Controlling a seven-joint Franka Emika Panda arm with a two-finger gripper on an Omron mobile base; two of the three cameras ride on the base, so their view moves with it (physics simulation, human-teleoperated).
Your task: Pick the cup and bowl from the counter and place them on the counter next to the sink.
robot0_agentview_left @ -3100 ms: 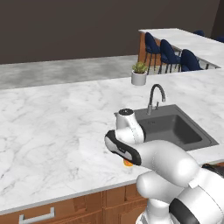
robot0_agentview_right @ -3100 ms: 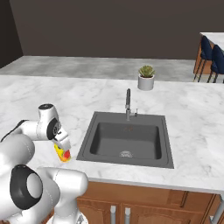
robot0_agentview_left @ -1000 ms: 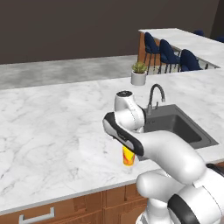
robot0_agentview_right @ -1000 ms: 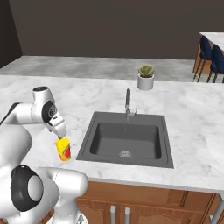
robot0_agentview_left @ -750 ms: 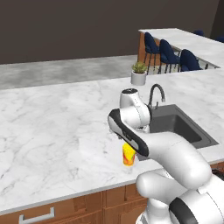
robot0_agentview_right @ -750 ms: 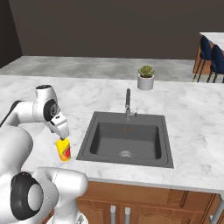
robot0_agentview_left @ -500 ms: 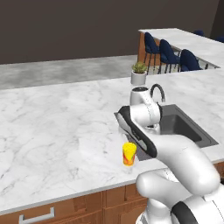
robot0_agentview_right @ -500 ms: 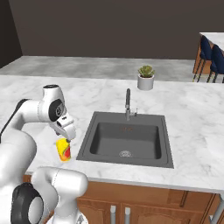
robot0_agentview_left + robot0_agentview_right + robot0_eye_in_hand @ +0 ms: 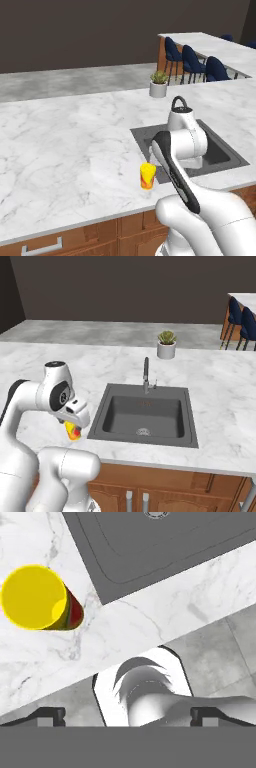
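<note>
- Pincer [image 9: 128, 714] stood open and empty, fingertips [image 9: 47, 714] wide apart, above the surface's front edge.
- Cup [image 9: 147, 175], yellow with a red base, stood upright on the surface [image 9: 70, 150] just left of the sink [image 9: 145, 415], apart from the pincer.
- Faucet [image 9: 146, 375] rose behind the basin.
- Potted plant [image 9: 166, 344] sat farther back.

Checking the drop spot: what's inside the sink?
The sink holds just its round drain, with the faucet at its back rim. From the left base view, the arm covers part of the basin.
</note>
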